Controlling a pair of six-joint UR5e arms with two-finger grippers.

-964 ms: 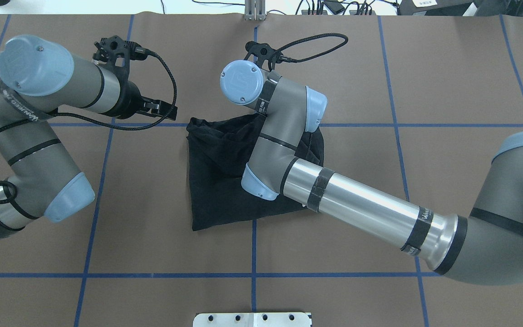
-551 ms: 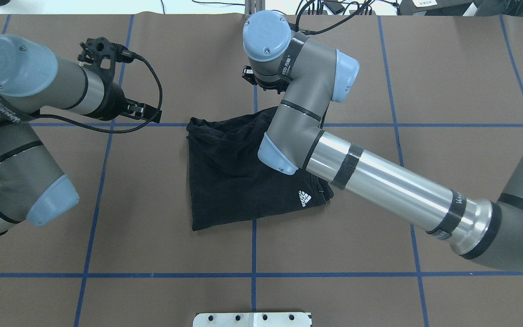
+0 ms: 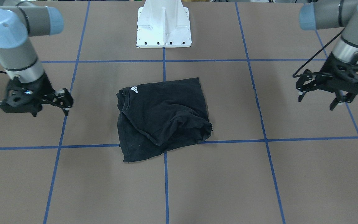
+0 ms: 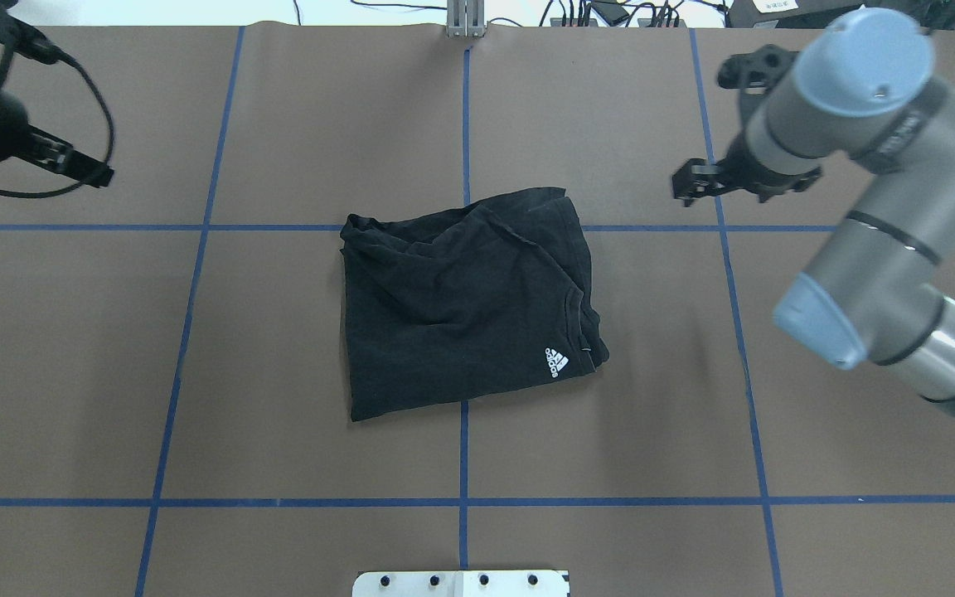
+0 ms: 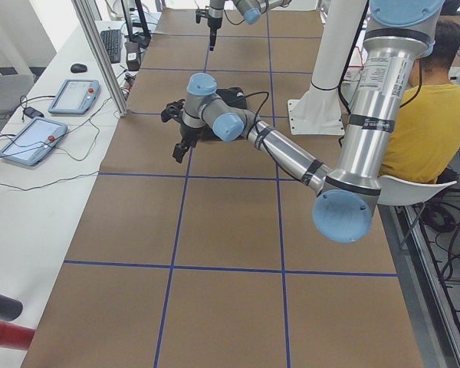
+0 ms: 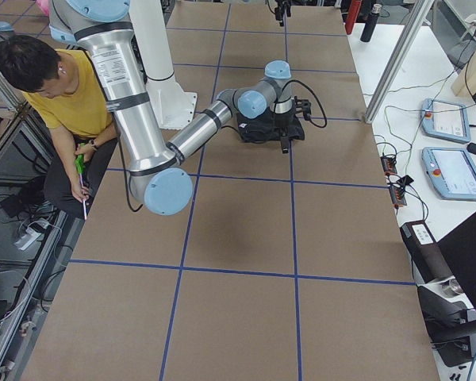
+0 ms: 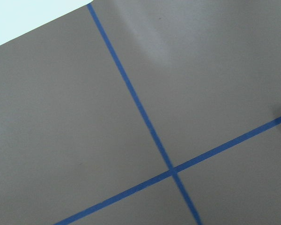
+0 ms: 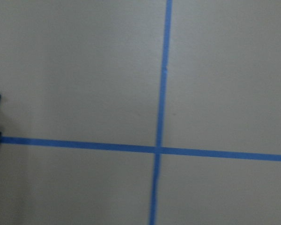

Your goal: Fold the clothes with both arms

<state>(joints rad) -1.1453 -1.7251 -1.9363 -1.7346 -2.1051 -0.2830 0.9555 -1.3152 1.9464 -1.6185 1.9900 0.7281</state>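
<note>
We see the black T-shirt (image 4: 465, 303) folded into a rough, rumpled rectangle in the middle of the tabletop. Its small white logo (image 4: 557, 362) faces up beside the collar, at the corner nearest the robot's right. The left arm (image 3: 350, 34) hangs toward the tabletop's left end, the left gripper (image 3: 317, 101) with jaws spread. The right arm (image 4: 859, 191) hangs toward the right end. The right gripper (image 3: 65, 104) holds its jaws spread too. Both grippers are well apart from the shirt.

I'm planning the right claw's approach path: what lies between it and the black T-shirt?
Nothing stands there. In the overhead view, only bare brown table cover and a blue tape line separate the right claw from the T-shirt.
</note>
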